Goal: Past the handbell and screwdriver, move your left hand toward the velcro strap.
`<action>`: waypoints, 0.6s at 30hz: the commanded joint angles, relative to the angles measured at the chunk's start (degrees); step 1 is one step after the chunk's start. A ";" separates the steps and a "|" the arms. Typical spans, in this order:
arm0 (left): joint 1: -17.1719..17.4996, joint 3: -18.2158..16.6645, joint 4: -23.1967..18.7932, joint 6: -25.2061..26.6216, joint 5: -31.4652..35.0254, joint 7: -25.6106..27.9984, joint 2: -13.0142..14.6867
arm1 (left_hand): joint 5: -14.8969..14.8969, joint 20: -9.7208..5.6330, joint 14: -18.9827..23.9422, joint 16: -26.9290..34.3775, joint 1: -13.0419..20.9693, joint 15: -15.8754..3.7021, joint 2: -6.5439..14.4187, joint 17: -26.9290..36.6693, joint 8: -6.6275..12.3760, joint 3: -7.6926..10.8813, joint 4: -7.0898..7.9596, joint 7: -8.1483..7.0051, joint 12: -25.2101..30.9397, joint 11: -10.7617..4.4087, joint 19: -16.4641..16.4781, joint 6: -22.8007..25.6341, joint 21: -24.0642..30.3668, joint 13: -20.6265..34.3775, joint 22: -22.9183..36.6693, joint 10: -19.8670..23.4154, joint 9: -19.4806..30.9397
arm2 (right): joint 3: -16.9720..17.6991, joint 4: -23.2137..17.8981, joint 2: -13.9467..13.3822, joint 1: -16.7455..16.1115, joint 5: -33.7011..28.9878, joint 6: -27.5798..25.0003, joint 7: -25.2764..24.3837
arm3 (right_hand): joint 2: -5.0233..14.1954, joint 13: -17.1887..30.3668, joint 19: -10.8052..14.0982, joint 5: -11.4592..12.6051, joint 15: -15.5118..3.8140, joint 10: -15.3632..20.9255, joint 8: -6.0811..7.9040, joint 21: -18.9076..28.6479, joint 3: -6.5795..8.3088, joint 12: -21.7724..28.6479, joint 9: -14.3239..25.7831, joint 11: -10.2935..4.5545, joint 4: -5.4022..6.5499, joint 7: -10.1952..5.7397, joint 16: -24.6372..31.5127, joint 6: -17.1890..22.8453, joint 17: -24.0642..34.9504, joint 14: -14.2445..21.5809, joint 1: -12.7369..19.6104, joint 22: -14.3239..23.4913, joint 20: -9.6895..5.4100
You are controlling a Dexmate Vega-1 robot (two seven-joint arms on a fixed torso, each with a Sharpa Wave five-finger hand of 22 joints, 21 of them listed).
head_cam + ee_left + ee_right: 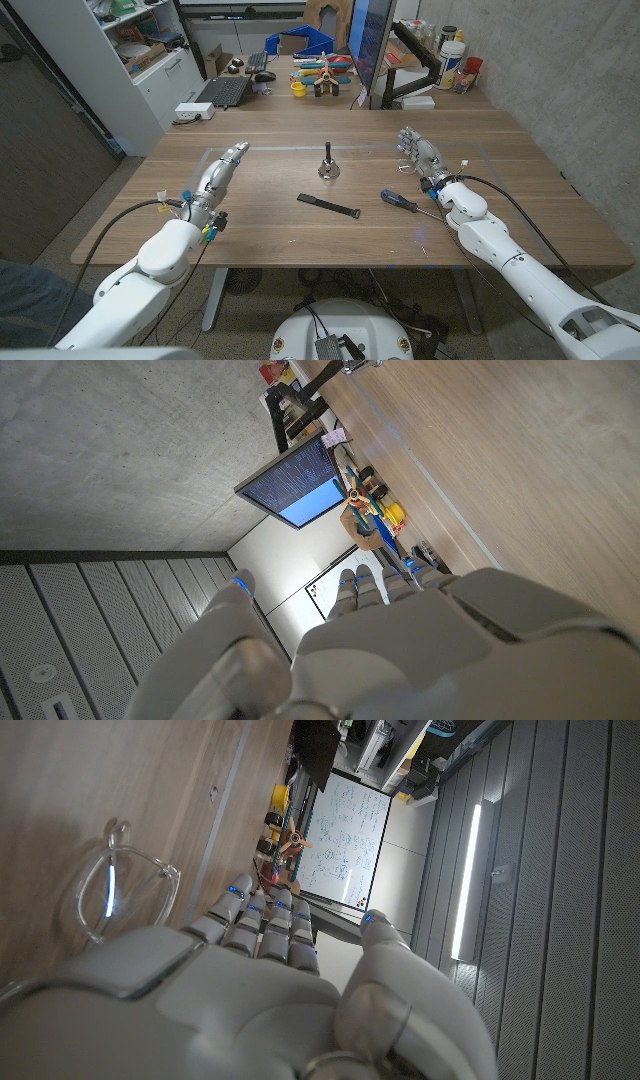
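Left of centre in the head view, our left hand [222, 170] sits over the table [500, 150] with fingers stretched out toward the upper part of the frame, holding nothing; whether its edge touches the wood we cannot tell. The velcro strap [327, 205] lies as a dark strip near mid-frame, to the right of that hand and slightly lower. The handbell [329, 168] stands upright just above the strap in the picture, and the screwdriver [404, 201] lies to the strap's right, blue handle toward it, close by but apart. Main risk, as we judge it: a sweep rightward from the hand's present height in the frame runs nearer the bell than the strap, and extended fingers could clip the bell and tip it. Overshooting the strap would nudge the screwdriver, which looks free to roll. A low pass could also drag the strap, light and flat as it is, out of place. Left wrist view shows the palm side of our left hand [420, 650], fingers [365, 585] straight and close together, nothing between them. Right hand [424, 158], at right of the head view, is also open-fingered and holds nothing; the right wrist view shows its fingers [262, 925] extended beside a clear loop [125, 890] on the wood.
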 commanded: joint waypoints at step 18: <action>7.92 -5.14 -9.93 6.96 10.12 -0.13 -7.87 | 0.17 0.59 0.49 0.25 1.63 0.02 0.27 0.24 0.64 0.14 -0.72 -0.01 0.31 0.29 -2.61 1.12 -0.24 0.18 0.12 0.71 0.31 | -0.73 3.53 1.01 2.85 -0.13 0.98 1.63 | 0.07 0.13 0.86 0.31 0.07 0.43 -0.13 -0.57 0.11 -0.02 0.27 -0.19 -0.28 -0.03 -0.26 0.34 0.07 0.52 -0.04 0.25 -0.40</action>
